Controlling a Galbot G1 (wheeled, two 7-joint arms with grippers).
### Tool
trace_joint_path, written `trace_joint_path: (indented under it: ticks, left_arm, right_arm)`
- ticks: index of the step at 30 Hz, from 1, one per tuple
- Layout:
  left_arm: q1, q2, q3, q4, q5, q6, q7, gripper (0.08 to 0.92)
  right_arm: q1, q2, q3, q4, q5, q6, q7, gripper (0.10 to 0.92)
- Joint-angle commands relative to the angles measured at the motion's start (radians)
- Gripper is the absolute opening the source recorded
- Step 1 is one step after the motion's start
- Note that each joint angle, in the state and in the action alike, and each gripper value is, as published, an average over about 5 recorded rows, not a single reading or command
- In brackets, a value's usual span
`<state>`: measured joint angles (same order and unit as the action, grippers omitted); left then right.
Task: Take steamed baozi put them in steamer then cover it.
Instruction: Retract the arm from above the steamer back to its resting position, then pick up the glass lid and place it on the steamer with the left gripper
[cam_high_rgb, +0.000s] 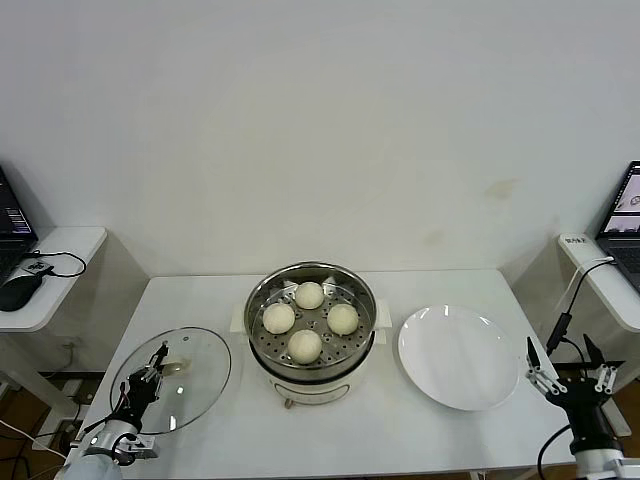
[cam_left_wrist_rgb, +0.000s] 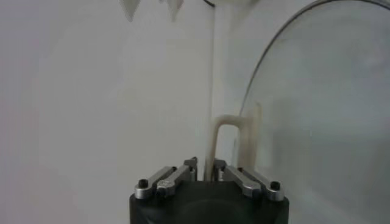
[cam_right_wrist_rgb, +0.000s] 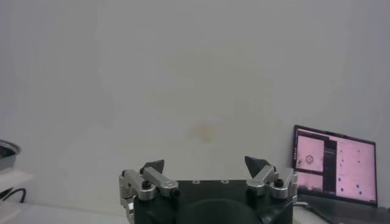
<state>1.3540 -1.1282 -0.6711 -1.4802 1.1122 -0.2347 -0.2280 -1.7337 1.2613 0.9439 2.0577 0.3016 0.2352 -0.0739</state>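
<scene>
Four cream-white baozi (cam_high_rgb: 309, 295) sit on the perforated tray inside the shiny steamer (cam_high_rgb: 258, 305) at the table's middle. The round glass lid (cam_high_rgb: 200, 365) lies on the table to the steamer's left. My left gripper (cam_high_rgb: 150, 377) is over the lid and shut on its cream handle (cam_high_rgb: 174, 369). In the left wrist view the jaws (cam_left_wrist_rgb: 204, 167) pinch one leg of the handle (cam_left_wrist_rgb: 234, 131), with the lid's glass (cam_left_wrist_rgb: 323, 109) beyond. My right gripper (cam_high_rgb: 568, 368) is open and empty off the table's right front corner; it also shows in the right wrist view (cam_right_wrist_rgb: 206, 163).
A flat white plate (cam_high_rgb: 458, 357) lies bare to the right of the steamer. Side shelves hold a laptop and mouse (cam_high_rgb: 18, 288) at the left and another laptop (cam_right_wrist_rgb: 334, 170) at the right. A wall stands behind the table.
</scene>
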Motion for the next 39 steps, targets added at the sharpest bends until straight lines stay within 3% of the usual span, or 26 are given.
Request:
trace_joint_path:
  ticks: [1, 8, 13, 19, 24, 31, 39]
  left_arm:
    - [0.079, 0.019, -0.111, -0.187, -0.006, 0.049, 0.006, 0.141]
    - [0.124, 0.094, -0.207, -0.370, -0.087, 0.164, 0.151, 0.141]
    - [0.100, 0.157, -0.196, -0.450, -0.159, 0.221, 0.226, 0.141]
    - [0.067, 0.221, -0.056, -0.559, -0.229, 0.324, 0.294, 0.141]
    - [-0.001, 0.257, 0.123, -0.609, -0.226, 0.406, 0.298, 0.141]
    - [-0.162, 0.235, 0.367, -0.611, -0.193, 0.522, 0.329, 0.141]
    - [-0.277, 0.098, 0.547, -0.570, -0.012, 0.589, 0.409, 0.141]
  right_arm:
    - [0.000, -0.005, -0.011, 0.001, -0.009, 0.000, -0.003, 0.823]
    - [0.001, -0.014, -0.036, -0.007, -0.039, -0.006, -0.014, 0.823]
    - [0.007, -0.012, -0.067, -0.031, -0.068, -0.006, -0.022, 0.823]
    - [0.023, 0.008, -0.108, -0.070, -0.118, -0.002, -0.021, 0.823]
    - [0.030, 0.027, -0.137, -0.084, -0.187, 0.004, -0.009, 0.823]
    - [0.045, 0.059, -0.160, -0.101, -0.290, 0.004, 0.020, 0.823]
    - [0.082, 0.119, -0.177, -0.135, -0.375, 0.016, 0.042, 0.823]
